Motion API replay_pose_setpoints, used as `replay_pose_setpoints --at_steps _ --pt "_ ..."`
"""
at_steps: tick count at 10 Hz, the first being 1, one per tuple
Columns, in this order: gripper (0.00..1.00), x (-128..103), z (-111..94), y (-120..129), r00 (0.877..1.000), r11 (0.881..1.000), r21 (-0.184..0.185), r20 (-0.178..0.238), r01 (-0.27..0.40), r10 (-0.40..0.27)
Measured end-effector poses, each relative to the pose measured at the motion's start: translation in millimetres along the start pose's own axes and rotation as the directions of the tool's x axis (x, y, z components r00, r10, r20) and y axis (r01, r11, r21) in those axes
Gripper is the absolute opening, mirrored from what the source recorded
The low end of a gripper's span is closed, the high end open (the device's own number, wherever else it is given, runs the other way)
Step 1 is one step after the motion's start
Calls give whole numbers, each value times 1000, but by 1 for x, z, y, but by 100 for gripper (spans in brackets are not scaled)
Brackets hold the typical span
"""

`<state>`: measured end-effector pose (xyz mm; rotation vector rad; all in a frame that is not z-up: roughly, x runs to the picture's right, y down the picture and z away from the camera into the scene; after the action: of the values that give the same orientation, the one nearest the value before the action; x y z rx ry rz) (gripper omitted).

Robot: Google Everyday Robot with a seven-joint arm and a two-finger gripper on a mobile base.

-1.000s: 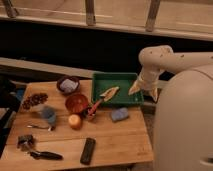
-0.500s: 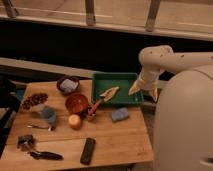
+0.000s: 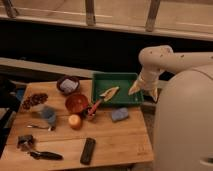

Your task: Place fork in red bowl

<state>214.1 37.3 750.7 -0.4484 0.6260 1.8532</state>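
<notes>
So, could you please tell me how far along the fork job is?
Nothing looks done: the fork lies at the left of the table, apart from the red bowl. Nothing is in hand: the gripper hangs open and empty by the green tray, away from the fork. Left: reach the fork, grasp it, place it in the bowl.

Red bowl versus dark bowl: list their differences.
The red bowl is glossy red-orange and looks empty; the dark bowl is purplish and holds something pale. The red bowl sits toward the middle of the table, the dark bowl at its far edge. Both are round. The gripper hangs open beside the green tray.
</notes>
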Motion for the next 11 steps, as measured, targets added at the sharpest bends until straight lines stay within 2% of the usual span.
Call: replay_pose_setpoints --at_steps 8,11 --pt "80 1 -1 0 1000 1000 1 1 0 0" --pt "80 -6 -5 19 998 998 -30 0 56 -56"
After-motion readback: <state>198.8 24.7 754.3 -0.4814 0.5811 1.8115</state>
